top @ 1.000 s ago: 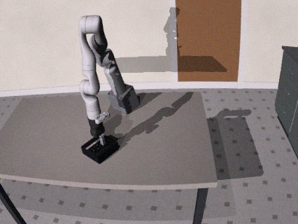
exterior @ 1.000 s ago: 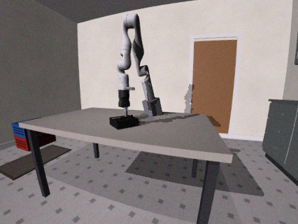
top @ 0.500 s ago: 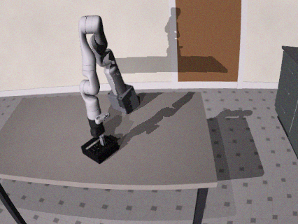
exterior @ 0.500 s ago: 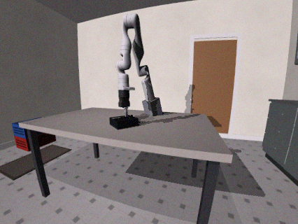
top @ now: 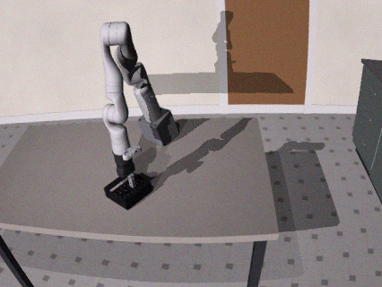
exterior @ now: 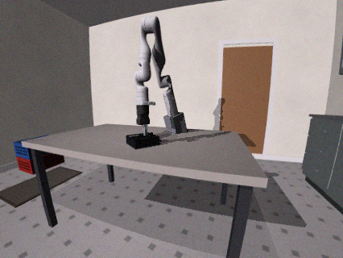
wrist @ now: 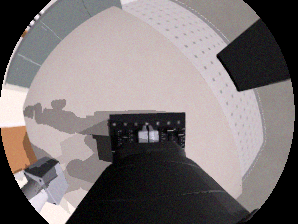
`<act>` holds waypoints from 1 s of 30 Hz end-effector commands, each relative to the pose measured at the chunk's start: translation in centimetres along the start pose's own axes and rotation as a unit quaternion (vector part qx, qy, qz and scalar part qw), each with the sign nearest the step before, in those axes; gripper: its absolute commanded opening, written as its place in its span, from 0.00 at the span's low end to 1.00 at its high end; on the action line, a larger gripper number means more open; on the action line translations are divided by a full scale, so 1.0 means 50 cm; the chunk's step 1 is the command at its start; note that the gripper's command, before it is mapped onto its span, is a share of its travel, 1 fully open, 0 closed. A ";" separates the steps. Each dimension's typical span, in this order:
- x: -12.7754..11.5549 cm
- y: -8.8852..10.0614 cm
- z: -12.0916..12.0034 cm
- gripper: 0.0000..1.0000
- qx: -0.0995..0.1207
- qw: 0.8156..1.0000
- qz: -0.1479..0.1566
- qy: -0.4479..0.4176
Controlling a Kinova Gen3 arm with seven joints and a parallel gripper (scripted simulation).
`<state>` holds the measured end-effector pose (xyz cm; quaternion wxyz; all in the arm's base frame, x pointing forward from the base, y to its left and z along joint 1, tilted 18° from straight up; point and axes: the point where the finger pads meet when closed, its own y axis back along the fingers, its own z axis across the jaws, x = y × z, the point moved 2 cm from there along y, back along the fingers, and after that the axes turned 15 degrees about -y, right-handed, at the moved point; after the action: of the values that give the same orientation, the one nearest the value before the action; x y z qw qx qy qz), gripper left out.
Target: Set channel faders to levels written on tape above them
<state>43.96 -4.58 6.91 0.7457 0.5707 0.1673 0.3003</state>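
Note:
The lighting desk (top: 129, 190) is a small black box standing flat on the grey table, left of the middle and near the front; it also shows in the exterior view (exterior: 142, 140). My gripper (top: 131, 181) points straight down onto the desk's top, its fingers shut with their tips on the panel among the faders; it also shows in the exterior view (exterior: 145, 131). In the wrist view the desk's panel (wrist: 147, 135) shows past the dark gripper body, with my gripper's two pale fingertips at its middle. The tape labels and scale marks are too small to read.
The arm's base (top: 160, 127) stands at the table's back, behind the desk. A dark cabinet (top: 369, 121) stands at the right, off the table. A brown door (top: 266, 51) is in the back wall. Blue and red crates (exterior: 25, 159) sit on the floor at the left.

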 end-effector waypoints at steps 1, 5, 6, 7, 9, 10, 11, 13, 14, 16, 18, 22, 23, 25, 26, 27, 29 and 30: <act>-0.002 -0.003 0.002 0.00 0.000 1.000 -0.001 -0.001; -0.002 -0.006 0.002 0.00 0.000 1.000 -0.001 -0.001; -0.002 -0.007 0.002 0.00 0.000 1.000 -0.001 -0.001; -0.002 -0.007 0.002 0.00 0.000 1.000 -0.001 -0.001; -0.002 -0.007 0.002 0.00 0.000 1.000 -0.001 -0.001; -0.002 -0.007 0.002 0.00 0.000 1.000 -0.001 -0.001; -0.002 -0.007 0.002 0.00 0.000 1.000 -0.001 -0.001; -0.002 -0.007 0.002 0.00 0.000 1.000 -0.001 -0.001; -0.002 -0.007 0.002 0.00 0.000 1.000 -0.001 -0.001; -0.002 -0.007 0.002 0.00 0.000 1.000 -0.001 -0.001; -0.002 -0.007 0.002 0.00 0.000 1.000 -0.001 -0.001; -0.002 -0.007 0.002 0.00 0.000 1.000 -0.001 -0.001; -0.003 -0.007 0.002 0.00 0.000 1.000 -0.001 -0.001; -0.003 -0.007 0.002 0.00 0.000 1.000 -0.001 -0.001; -0.003 -0.007 0.002 0.00 0.000 1.000 -0.001 -0.001; -0.004 -0.007 0.002 0.00 0.000 1.000 -0.001 -0.001; -0.005 -0.007 0.002 0.00 0.000 1.000 -0.001 -0.001; -0.006 -0.007 0.003 0.00 0.000 1.000 -0.001 -0.001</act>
<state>43.92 -4.84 6.52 0.7460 0.5708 0.1678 0.2991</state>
